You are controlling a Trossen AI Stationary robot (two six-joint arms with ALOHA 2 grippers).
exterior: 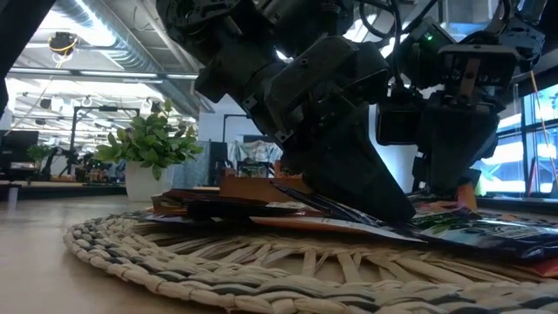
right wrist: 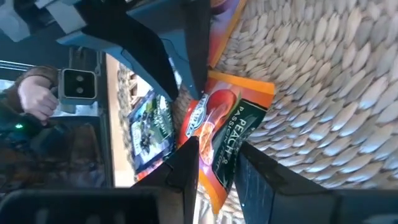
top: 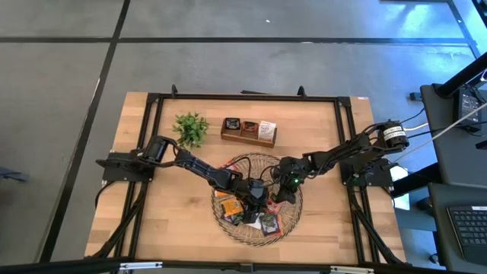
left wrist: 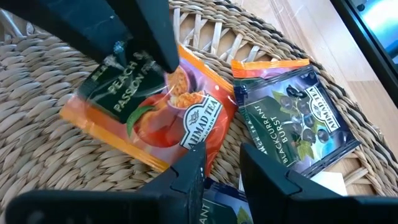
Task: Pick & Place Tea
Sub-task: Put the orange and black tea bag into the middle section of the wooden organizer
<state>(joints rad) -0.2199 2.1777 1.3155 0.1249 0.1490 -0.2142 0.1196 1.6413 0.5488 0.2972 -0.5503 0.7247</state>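
Wooden bench on a grey floor, black frame round it, both arms reaching to the woven tray at 6 o'clock. Going left to right: green plant at 11 o'clock, wooden compartment box at 12 o'clock with some sachets already showing in its slots, so part of the job looks done. Most tea sachets are in a pile on the tray, so plenty left.

Left gripper is low over the tray, fingers narrowly parted, nothing between them. Peach sachet lies flat just ahead of the tips, blackcurrant sachet touching its edge, toward 3 o'clock of it.

Right gripper is also down on the tray, fingers narrow; the same peach sachet sits between or just under the tips. Real grip or not, cannot tell. Nothing lifted yet, by my read.
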